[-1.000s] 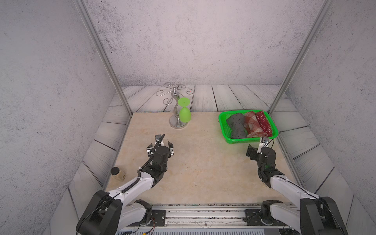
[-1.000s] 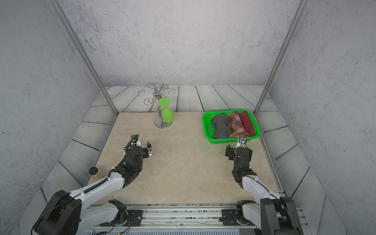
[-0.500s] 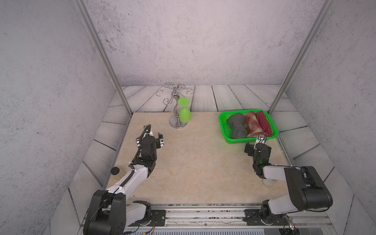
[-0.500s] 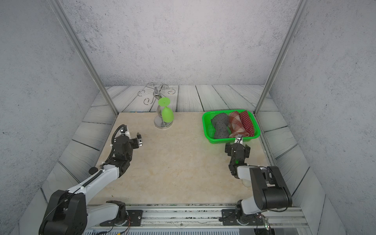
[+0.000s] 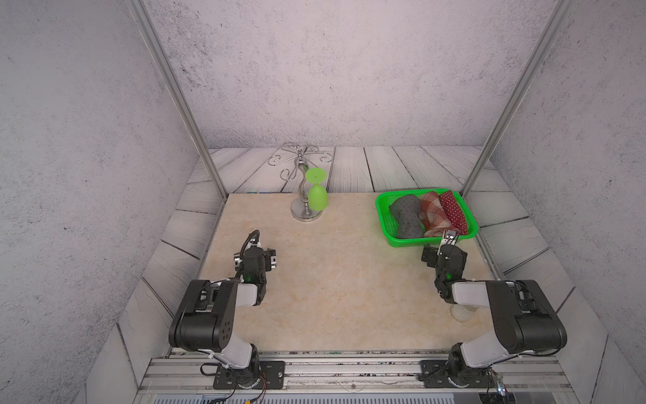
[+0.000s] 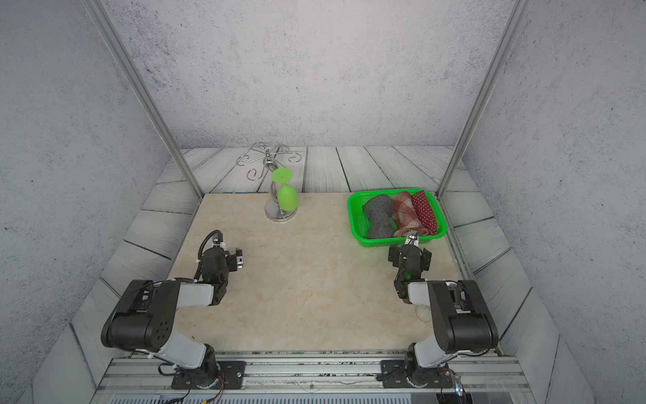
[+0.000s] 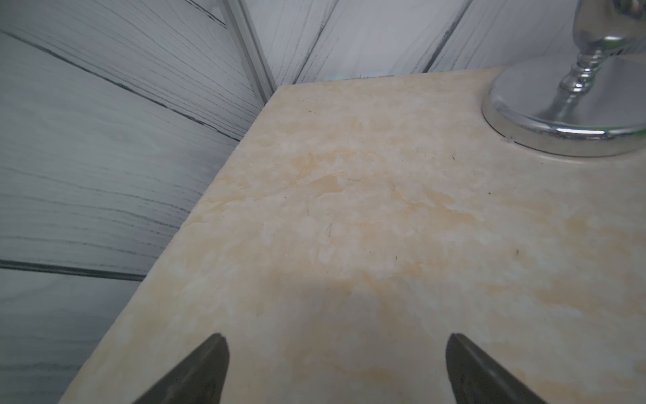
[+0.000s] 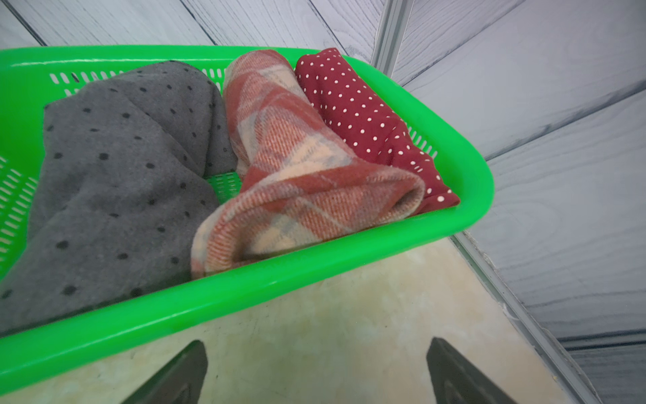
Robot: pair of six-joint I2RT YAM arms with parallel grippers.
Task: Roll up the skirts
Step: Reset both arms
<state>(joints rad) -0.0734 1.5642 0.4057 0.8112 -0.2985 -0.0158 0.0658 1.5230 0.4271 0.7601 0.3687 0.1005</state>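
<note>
Three skirts [image 8: 286, 168] lay in green basket [image 8: 244, 290], looking rolled.
Basket sat just ahead of R gripper [image 8: 316, 349], jaws spread, empty; rolls' long axes ran away from it. L gripper [image 7: 335, 342], jaws spread too, well apart.

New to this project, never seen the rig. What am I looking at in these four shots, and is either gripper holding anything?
A tabletop robot: left arm and right arm, each ending in a two-finger gripper. Both top views look down on the whole scene. The other two come from cameras on the wrists, looking past the fingers. On the beige table stand a chrome rack with a green glass hanging upside down and a green basket holding three skirts side by side: grey dotted skirt, plaid skirt, red dotted skirt. The left gripper is open over the table; the right gripper is open just short of the basket. Neither holds anything.
</note>
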